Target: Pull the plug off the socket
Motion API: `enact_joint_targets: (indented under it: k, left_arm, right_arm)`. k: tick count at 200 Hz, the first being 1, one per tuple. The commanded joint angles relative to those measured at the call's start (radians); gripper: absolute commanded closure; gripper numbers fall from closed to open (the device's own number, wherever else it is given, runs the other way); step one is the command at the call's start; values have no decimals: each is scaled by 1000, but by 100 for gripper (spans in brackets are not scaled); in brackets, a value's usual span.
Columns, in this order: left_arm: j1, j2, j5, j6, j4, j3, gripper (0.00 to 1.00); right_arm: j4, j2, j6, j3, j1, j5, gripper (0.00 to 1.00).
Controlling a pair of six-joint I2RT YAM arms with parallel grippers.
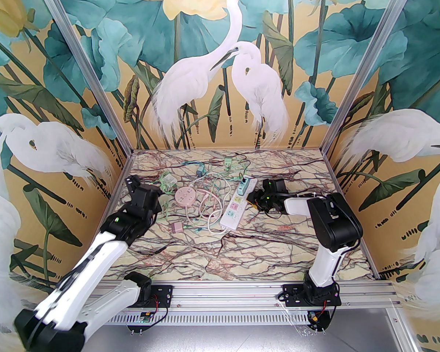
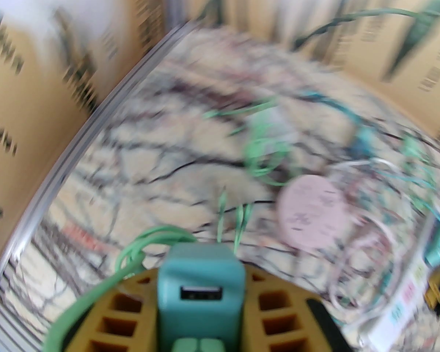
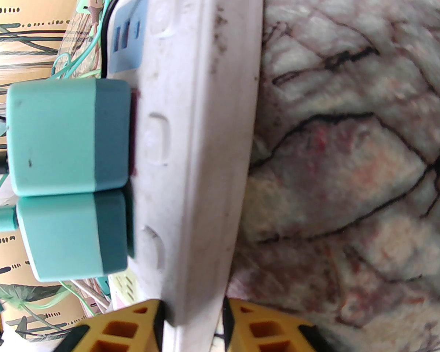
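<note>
- Left of the power strip [image 1: 238, 205], left gripper [image 2: 201, 306] is gripping a teal plug [image 2: 200, 270], green cable [image 2: 95, 299] trailing off it.
- Right gripper [image 3: 194, 325] is clamping the power strip's edge; two seated plugs [image 3: 69, 138] are sitting in it.

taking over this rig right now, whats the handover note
Left gripper: shut on a teal usb charger with a green cable, held clear of any socket, left of the pink round socket.
Right gripper: shut on the side edge of the white power strip, apparently bracing it.
Done: one charger is free.
Left: the upper teal plug and lower teal plug sit plugged into the strip; likely set the held charger down, then pull those.
</note>
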Motion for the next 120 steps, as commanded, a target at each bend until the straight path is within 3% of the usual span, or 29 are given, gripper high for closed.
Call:
enact_joint_targets:
  k: [1, 54, 64, 71, 88, 99, 120]
  left_arm:
    - [63, 68, 42, -80, 53, -17, 86]
    - [118, 269, 168, -139, 137, -94, 78]
    - [118, 289, 171, -147, 140, -104, 69]
    - [119, 299, 171, -153, 140, -109, 57]
    - [122, 308, 185, -153, 144, -112, 53]
    - [124, 302, 198, -148, 143, -109, 43]
    - [123, 279, 229, -151, 129, -89, 37]
  right_arm:
    - [-124, 32, -29, -32, 16, 97, 66]
    - [-124, 30, -29, -33, 16, 97, 66]
    - [-124, 30, -29, -33, 17, 97, 66]
    - [-123, 31, -29, -33, 16, 98, 66]
    - [-123, 35, -29, -32, 16, 97, 66]
    - [-122, 36, -28, -31, 16, 97, 66]
    - [-122, 36, -27, -31, 16, 97, 66]
